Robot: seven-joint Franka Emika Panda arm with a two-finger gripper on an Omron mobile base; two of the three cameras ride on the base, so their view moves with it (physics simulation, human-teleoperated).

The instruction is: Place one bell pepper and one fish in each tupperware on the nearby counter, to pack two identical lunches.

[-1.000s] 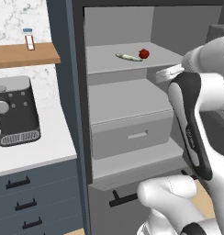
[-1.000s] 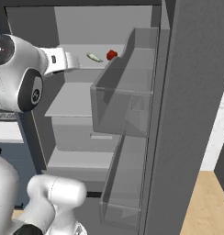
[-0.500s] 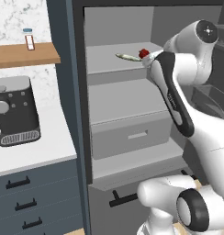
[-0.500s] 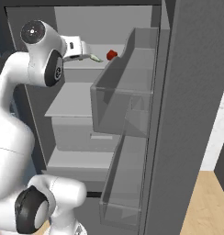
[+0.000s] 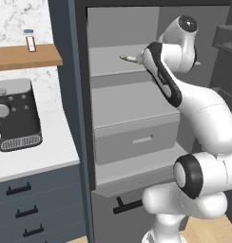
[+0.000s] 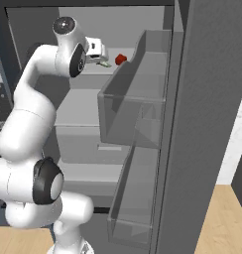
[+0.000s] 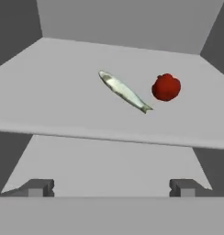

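left base view: the arm reaches up into the open fridge, and a tip of the fish shows on the upper shelf at the wrist's 9 o'clock. a coffee machine stands on the white bench.

right base view: the hand is at the shelf edge, with the red bell pepper at its 3 o'clock.

hand view: the finger tips stand wide apart, holding nothing. the fish lies at 12 o'clock, the pepper just beside it at 1 o'clock.
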